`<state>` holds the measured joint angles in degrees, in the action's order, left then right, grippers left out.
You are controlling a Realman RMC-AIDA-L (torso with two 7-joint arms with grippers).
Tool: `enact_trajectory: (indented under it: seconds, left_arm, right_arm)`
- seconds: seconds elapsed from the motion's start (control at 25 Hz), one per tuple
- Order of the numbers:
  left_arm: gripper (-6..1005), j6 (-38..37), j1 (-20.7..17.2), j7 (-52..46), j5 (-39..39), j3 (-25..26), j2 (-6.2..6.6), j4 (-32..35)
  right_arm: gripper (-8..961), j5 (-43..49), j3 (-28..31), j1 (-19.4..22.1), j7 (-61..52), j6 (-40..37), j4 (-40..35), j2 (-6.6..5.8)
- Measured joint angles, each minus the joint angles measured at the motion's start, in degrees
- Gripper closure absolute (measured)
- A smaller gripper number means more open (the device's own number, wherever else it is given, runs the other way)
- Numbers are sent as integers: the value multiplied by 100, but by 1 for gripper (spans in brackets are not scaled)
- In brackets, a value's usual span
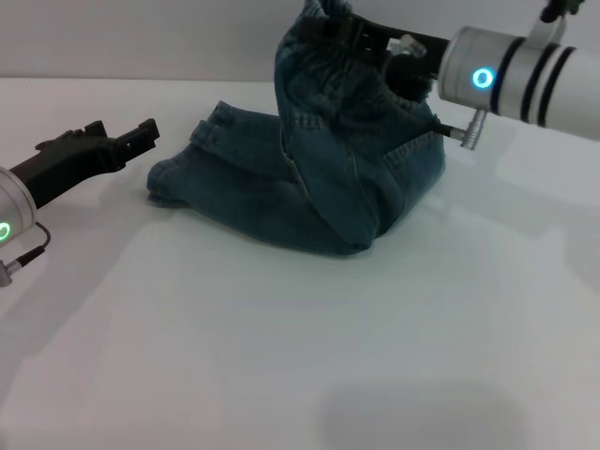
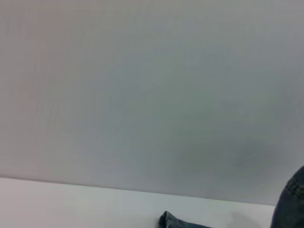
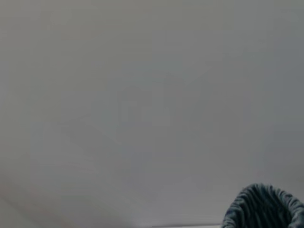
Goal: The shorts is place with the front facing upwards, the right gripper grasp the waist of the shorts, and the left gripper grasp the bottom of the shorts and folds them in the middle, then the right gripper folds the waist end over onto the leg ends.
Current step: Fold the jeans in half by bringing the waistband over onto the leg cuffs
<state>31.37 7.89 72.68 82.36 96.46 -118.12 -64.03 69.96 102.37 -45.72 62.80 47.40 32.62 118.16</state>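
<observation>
The blue denim shorts (image 1: 309, 187) lie folded lengthwise on the white table (image 1: 281, 356). Their leg ends (image 1: 178, 178) rest flat at the left. The waist (image 1: 323, 42) is lifted high above the table at the back, and my right gripper (image 1: 361, 36) is shut on it. The cloth hangs down from there in a steep drape. My left gripper (image 1: 122, 136) hovers well above the table to the left of the leg ends, open and holding nothing, a short gap away from the hem. The left wrist view shows a leg hem (image 2: 173, 222). A bunch of denim (image 3: 263, 206) shows in the right wrist view.
A plain grey wall (image 1: 141, 37) stands behind the table. The white tabletop stretches wide in front of the shorts.
</observation>
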Motion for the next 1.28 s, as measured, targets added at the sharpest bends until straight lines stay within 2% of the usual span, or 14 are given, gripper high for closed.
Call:
enact_trajectory:
  seconds: [0.36, 0.8, 1.2, 1.28]
  left_arm:
    - [155, 0, 57, 14, 0, 12, -1, 13]
    - [155, -25, 269, 27, -4, -6, -9, 62]
    - [155, -30, 379, 104, -37, -165, -28, 139]
    - [155, -39, 388, 105, -38, -168, -28, 145]
  right_arm:
    - [863, -32, -468, -289, -25, -510, -101, 30]
    - [817, -26, -658, -333, -68, -645, -89, 43]
    - [776, 20, -1030, -551, -121, -687, -103, 39]
    - [684, 43, -1034, -523, -121, -706, -94, 39]
